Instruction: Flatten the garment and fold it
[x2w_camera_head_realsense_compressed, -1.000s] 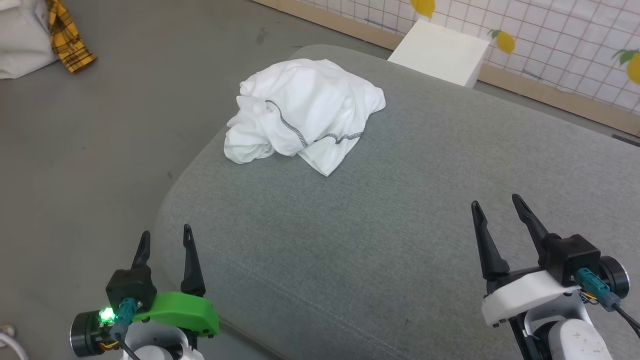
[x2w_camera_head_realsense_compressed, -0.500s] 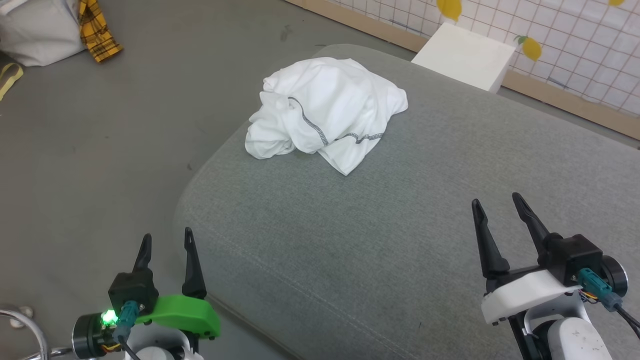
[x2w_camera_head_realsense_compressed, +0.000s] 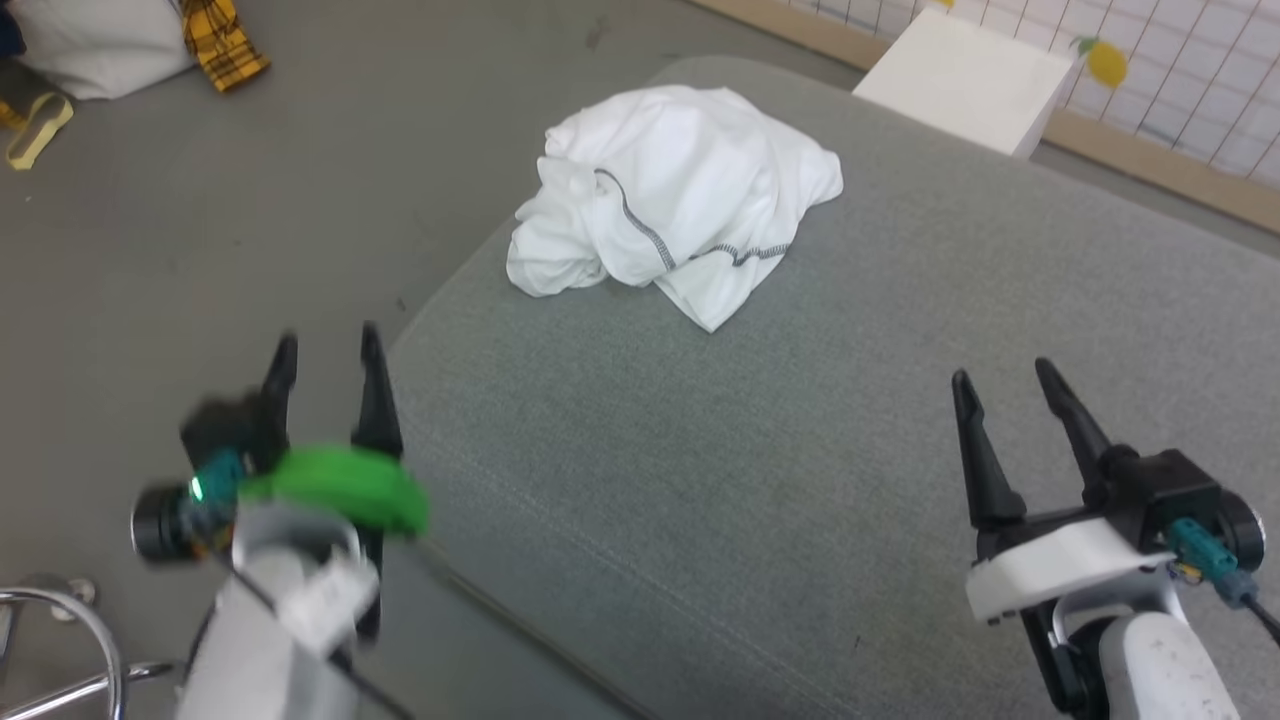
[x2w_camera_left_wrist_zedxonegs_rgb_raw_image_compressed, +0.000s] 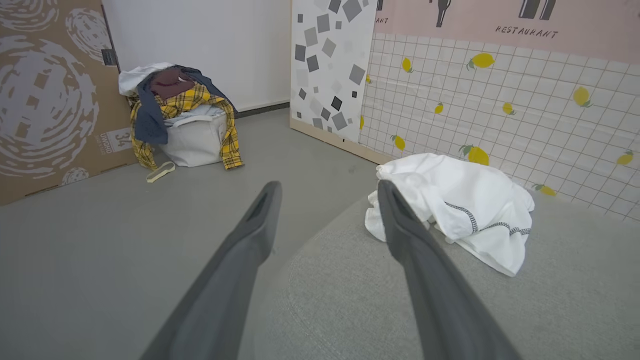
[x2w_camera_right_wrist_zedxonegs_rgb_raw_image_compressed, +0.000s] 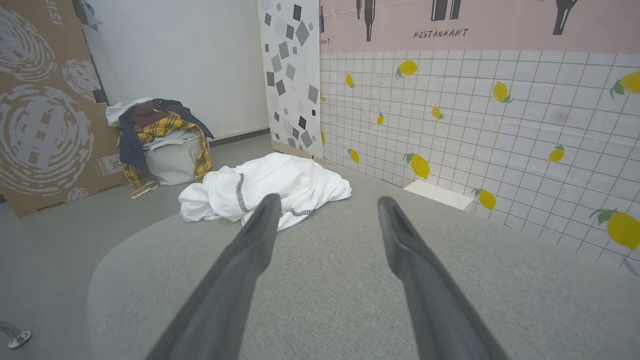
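- Garment (x2w_camera_head_realsense_compressed: 680, 190) lay in a crumpled heap at the 11 o'clock end of the grey cushion (x2w_camera_head_realsense_compressed: 800, 480), close to its rounded edge. A white box (x2w_camera_head_realsense_compressed: 960, 75) stood beyond it at 1 o'clock.
- L gripper (x2w_camera_head_realsense_compressed: 328, 340) hung just off the cushion's edge, at 7 o'clock of the heap, jaws spread wide w/ nothing in them.
- R gripper (x2w_camera_head_realsense_compressed: 1003, 373) hovered over the cushion at 5 o'clock, likewise wide apart & empty. Both were well apart from the fabric.
- Step in hand, by the look of it, was the reach-in, w/ flattening not yet begun.
- Next move likely called for both arms to close on the heap and pinch a single layer, perhaps the loose corner at its 6 o'clock, then draw it out flat.
- Neckline, sleeves & hem couldn't be told apart in the bundle; only a dark zigzag seam (x2w_camera_head_realsense_compressed: 640, 225) showed. Folds underneath were hidden.
- L gripper was blurred in head view.
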